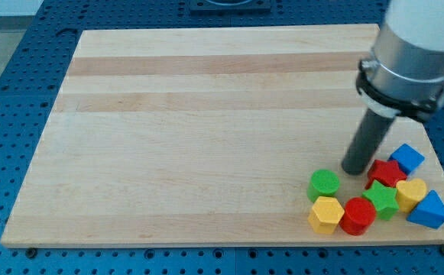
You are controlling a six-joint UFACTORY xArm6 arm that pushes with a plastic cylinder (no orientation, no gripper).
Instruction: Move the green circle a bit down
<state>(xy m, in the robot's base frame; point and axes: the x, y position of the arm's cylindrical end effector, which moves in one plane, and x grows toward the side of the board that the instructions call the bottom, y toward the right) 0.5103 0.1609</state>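
The green circle [325, 184] lies near the wooden board's bottom right, at the left end of a cluster of blocks. My tip [354, 170] rests on the board just up and to the right of the green circle, a small gap apart from it. Directly below the green circle sits a yellow hexagon [325, 214], touching it. The dark rod rises from the tip up to the arm's grey end at the view's top right.
The cluster holds a red round block [358, 215], a green star [382, 199], a red star [387, 173], a yellow heart [411, 193], a blue cube [407, 158] and a blue triangle [430, 211]. The board's bottom edge [229, 244] runs just under them.
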